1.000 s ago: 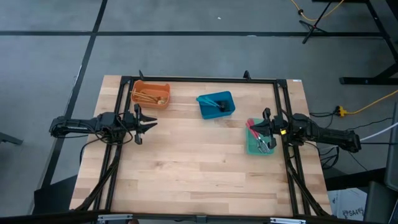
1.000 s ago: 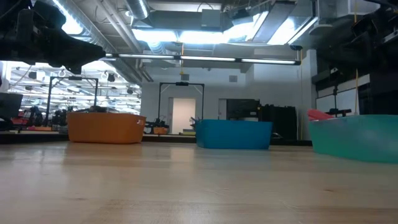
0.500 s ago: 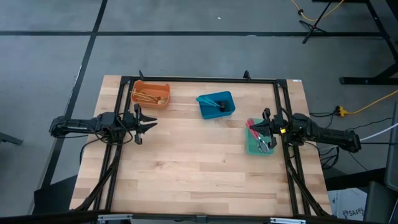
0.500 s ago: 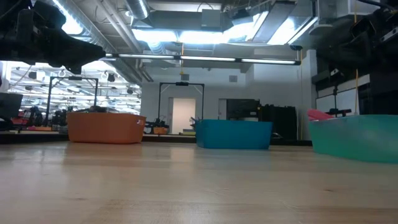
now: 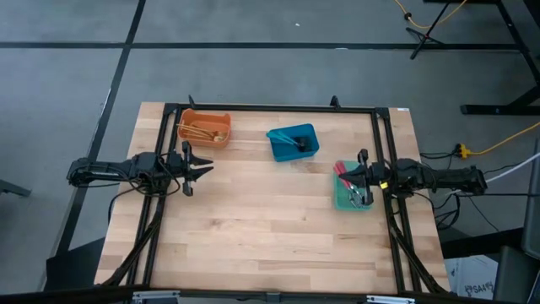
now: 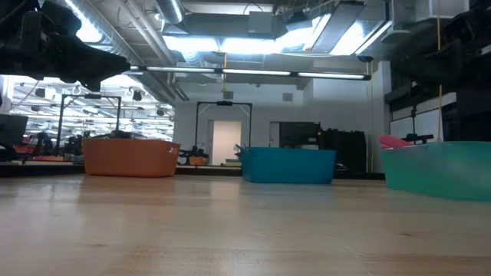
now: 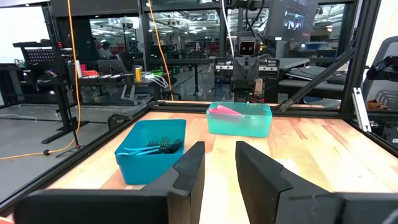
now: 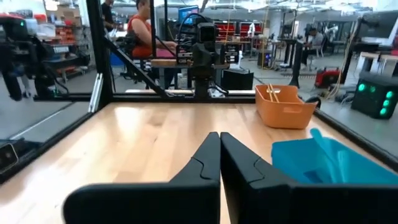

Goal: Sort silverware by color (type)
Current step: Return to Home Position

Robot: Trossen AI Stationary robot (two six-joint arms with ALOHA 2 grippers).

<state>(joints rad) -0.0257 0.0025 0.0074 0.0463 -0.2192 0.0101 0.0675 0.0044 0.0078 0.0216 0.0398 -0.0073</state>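
Observation:
Gold utensils [image 5: 198,131] lie in the orange bin [image 5: 205,128]. Dark grey forks [image 7: 158,146] lie in the blue bin [image 5: 294,142]. Red utensils [image 5: 343,172] and some grey ones [image 5: 359,196] lie in the green bin [image 5: 352,187]. My left gripper [image 5: 199,166] is open and empty, above the table's left part, pointing toward the right edge; it also shows in the left wrist view [image 7: 219,163]. My right gripper [image 5: 360,175] is shut with nothing between its fingers [image 8: 219,155], above the green bin, pointing toward the left edge.
The three bins stand in the far half of the wooden table [image 5: 270,228]. A black frame [image 5: 270,108] runs along the table's far and side edges. A person in red [image 8: 144,28] sits in the room beyond the left edge.
My right arm's rear part has swung a little toward the table's far edge, so the arm lies straighter. Its gripper has stayed above the green bin.

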